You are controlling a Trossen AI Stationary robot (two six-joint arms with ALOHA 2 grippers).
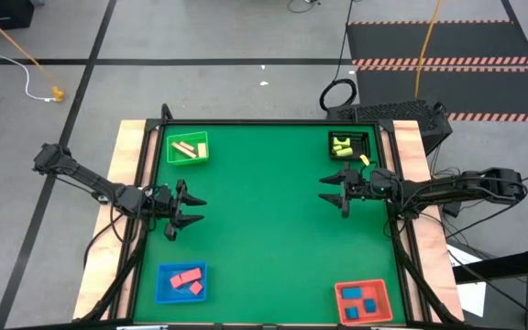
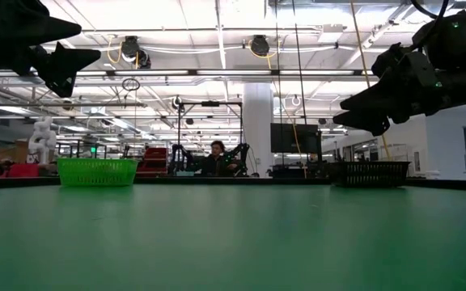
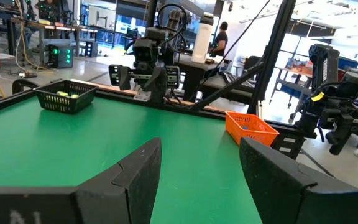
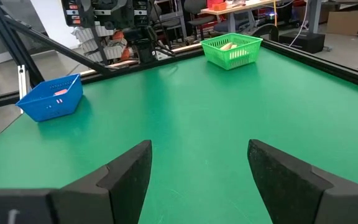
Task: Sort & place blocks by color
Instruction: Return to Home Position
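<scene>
Left gripper point(image 1: 186, 209) and right gripper point(image 1: 331, 191) are held partly open, empty, above the table point(image 1: 264, 229). Cream blocks point(image 1: 186, 148) are seen in the far-left tray point(image 1: 170, 159), yellow blocks point(image 1: 340, 147) far right, pink blocks point(image 1: 187, 278) near left, blue blocks point(image 1: 369, 305) near right.

Robotics lab, exposed ceiling fixtures point(image 2: 253, 44), strip lights point(image 2: 217, 73), cluttered workbench point(image 4: 241, 5)

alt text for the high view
Four corner bins on a green table: tan blocks in green bin, yellow blocks in black bin, red blocks in blue bin, blue blocks in orange bin. Left gripper and right gripper hover open.
</scene>
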